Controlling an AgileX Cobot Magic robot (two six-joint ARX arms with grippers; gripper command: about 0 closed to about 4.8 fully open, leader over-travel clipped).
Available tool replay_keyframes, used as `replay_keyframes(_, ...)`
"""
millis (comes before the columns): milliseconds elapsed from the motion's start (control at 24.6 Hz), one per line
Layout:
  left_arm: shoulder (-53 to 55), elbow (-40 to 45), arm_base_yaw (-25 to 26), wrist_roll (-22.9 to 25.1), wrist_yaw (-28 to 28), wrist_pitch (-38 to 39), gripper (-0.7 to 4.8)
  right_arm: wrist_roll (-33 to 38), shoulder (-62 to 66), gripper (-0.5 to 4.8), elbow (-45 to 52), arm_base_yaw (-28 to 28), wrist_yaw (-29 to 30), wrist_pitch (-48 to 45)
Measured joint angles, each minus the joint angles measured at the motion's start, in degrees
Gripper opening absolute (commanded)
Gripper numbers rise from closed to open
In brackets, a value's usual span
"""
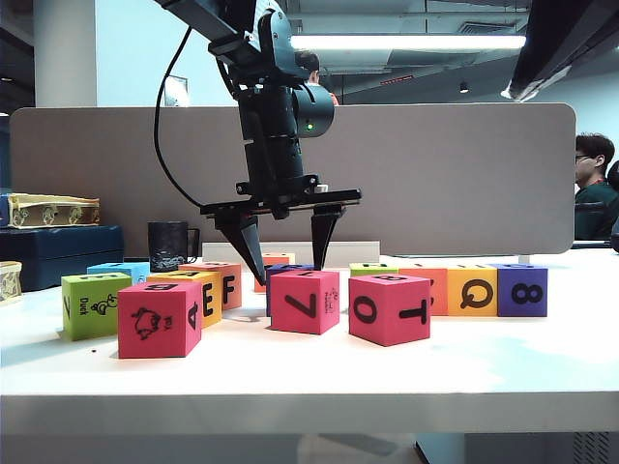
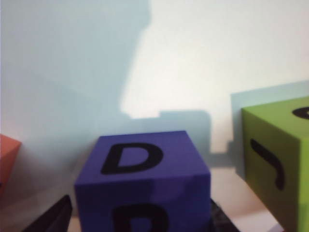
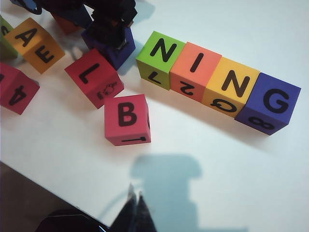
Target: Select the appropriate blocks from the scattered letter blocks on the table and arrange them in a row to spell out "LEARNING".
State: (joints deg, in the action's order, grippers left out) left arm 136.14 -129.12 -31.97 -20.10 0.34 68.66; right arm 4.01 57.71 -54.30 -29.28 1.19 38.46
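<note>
My left gripper (image 1: 285, 253) hangs open over the middle of the table (image 1: 309, 377), its black fingers on either side of a purple letter block (image 2: 140, 169) with D on top. One finger (image 2: 53, 217) stands clear of that block; the other is close to its side. A row reads N-I-N-G: green (image 3: 160, 58), orange (image 3: 195, 70), yellow (image 3: 231, 86), purple (image 3: 269, 102). Loose nearby lie a red L block (image 3: 94, 77), a red B block (image 3: 126, 118) and a yellow A/E block (image 3: 35, 44). My right gripper (image 3: 135, 205) is shut and empty high above the table.
A red block with a 4 (image 1: 160, 319), a green Duck block (image 1: 94, 304) and a blue block (image 1: 121, 271) sit at the left. A black mug (image 1: 169, 244) and stacked boxes (image 1: 53, 246) stand behind them. A grey partition (image 1: 435, 174) closes the back.
</note>
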Motion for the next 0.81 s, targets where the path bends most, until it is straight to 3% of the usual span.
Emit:
replay_keyframes(285,-2.89,-0.02,-0.02,0.61,1.03,-0.59,3.46,0.0,0.0,-0.02,0.02,0.0,-0.02,-0.02)
replay_keyframes(447,-5.14,-0.02,-0.04,4.35,0.85,-0.7,3.45,0.0,0.0,-0.02,0.02,0.0,0.0,-0.02)
replay_keyframes(813,-9.7,-0.07,2.86,10.51,-8.92,-1.36,3.43,0.0,0.0,-0.02,0.0,-2.23,1.16,-0.72)
